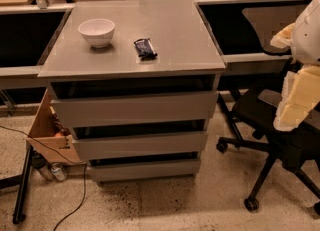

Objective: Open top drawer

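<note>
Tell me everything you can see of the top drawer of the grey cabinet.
The top drawer shows a wide, flat, matte-grey front with no handle, the tallest and widest of the three fronts. It sits straight, directly under the cabinet top, with a dark gap above it; its inside is not visible. Nothing touches it: the gripper is at the right edge of the view, over the office chair, well apart from it.
</note>
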Controlling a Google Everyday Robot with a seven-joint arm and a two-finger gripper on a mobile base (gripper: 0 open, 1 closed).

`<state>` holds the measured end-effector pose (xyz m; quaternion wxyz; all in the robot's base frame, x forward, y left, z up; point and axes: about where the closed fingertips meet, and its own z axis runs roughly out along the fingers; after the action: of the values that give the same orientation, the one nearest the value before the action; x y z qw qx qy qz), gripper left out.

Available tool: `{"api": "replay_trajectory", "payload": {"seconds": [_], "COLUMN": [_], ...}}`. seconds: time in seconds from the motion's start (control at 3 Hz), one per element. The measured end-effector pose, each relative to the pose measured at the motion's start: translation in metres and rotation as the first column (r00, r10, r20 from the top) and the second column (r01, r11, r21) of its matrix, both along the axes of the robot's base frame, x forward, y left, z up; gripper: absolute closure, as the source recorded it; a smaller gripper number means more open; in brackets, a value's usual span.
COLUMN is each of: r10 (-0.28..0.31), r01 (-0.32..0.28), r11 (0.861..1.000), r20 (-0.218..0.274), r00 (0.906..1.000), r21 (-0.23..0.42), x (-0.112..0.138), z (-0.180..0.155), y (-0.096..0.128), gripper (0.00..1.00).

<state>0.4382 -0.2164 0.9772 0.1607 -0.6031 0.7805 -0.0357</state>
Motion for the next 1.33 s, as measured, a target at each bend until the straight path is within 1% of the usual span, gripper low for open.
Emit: {"api": "replay_trajectory", "payload": {"seconds": [0.33,0.67,1.0,1.33], "r10": [0.009,0.033,0.108,0.212], "r01": [-0.009,-0.033,-0.108,-0.205], "r11": [1.0,0.999,0.992,0.953], "r20": [0.001,0.001,0.001,-0.008], "r00": [1.0,0.9994,0.9941,0.9773], "r21": [0.003,0.01,0.066,0.222], "x": [0.001,0.003,0.007,0.018], "z": [-0.002,-0.006,-0.026,-0.075], "y": [0.003,0.01,0.045,0.102], "gripper": [0.0,0.0,0.0,0.0]}}
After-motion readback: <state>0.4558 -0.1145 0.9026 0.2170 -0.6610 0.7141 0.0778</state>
